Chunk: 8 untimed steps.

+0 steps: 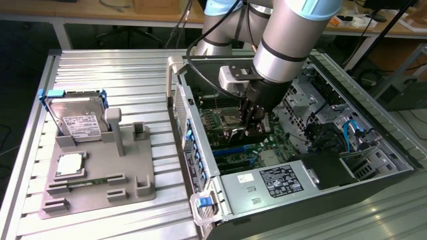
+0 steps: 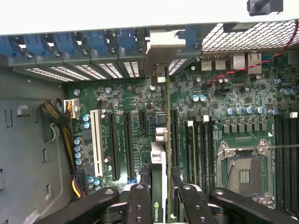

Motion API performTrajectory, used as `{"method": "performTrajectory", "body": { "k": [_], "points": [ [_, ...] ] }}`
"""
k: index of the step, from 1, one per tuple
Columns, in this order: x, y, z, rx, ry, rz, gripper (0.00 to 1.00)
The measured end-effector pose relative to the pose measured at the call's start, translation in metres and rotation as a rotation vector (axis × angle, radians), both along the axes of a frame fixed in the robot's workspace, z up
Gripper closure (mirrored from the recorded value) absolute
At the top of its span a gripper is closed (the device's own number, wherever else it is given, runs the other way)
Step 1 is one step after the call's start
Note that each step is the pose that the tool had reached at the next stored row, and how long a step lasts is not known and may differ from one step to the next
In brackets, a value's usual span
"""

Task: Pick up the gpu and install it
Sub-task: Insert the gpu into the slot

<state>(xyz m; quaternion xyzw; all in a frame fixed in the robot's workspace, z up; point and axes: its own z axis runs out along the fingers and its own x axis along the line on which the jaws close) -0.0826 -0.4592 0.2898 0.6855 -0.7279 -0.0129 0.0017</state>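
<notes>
My claw is down inside the open computer case, right of centre in the exterior view, and it is closed on the gpu, which I hold edge-on. In the wrist view my fingers clamp the card from both sides, and the card runs as a thin vertical strip up the middle of the frame. Its silver bracket sits at the row of rear slot openings in the upper middle, and the card stands over the motherboard, among the long black expansion slots. The empty processor socket lies at the lower right. On the surface in the left half of the exterior view, a grey holder carries the hard drive and a square processor chip.
</notes>
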Motion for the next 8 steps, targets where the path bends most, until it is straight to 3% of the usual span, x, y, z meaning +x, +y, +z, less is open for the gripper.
{"method": "performTrajectory", "body": {
  "k": [8],
  "points": [
    [-0.0015,-0.0025,-0.0015,0.0001,-0.0001,0.0,0.73]
  ]
}}
